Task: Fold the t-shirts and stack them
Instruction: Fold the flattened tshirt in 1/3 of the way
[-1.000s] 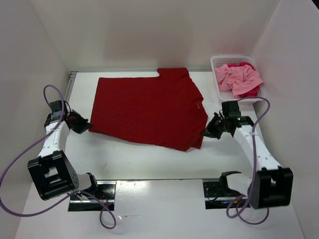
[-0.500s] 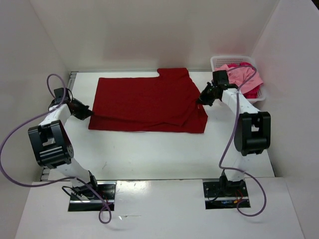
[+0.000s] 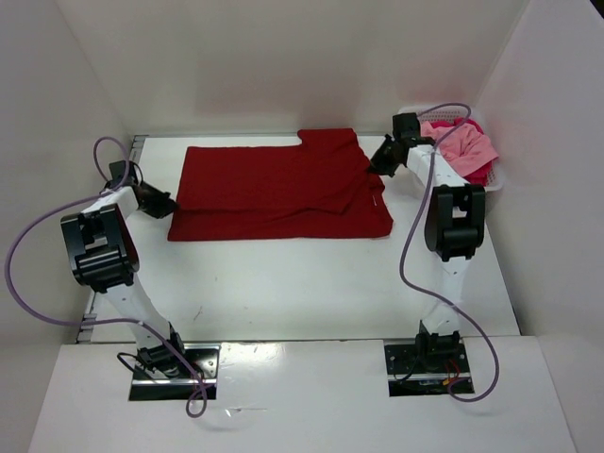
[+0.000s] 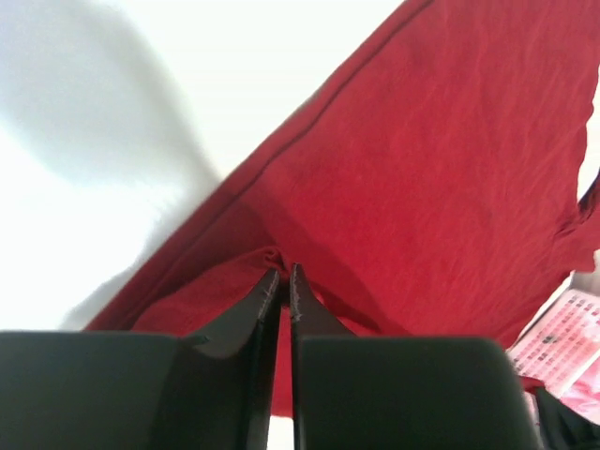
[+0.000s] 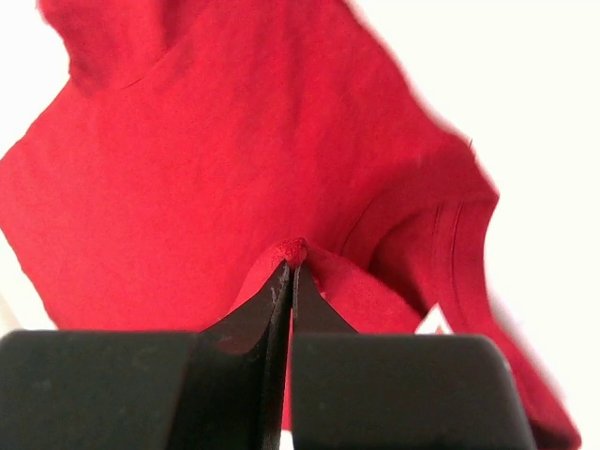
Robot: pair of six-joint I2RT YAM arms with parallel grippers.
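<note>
Your left gripper (image 4: 284,274) is almost closed and pinches a little fold at the left edge of the dark red t-shirt (image 3: 283,189). Your right gripper (image 5: 289,269) is closed tight on its right edge. The dark red t-shirt lies partly folded on the white table (image 3: 283,283).

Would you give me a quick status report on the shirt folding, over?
Left gripper and right gripper pinched shut on dark red cloth t-shirt, half-folded. Light pink shirt in white mesh basket. Nothing blocking.
</note>
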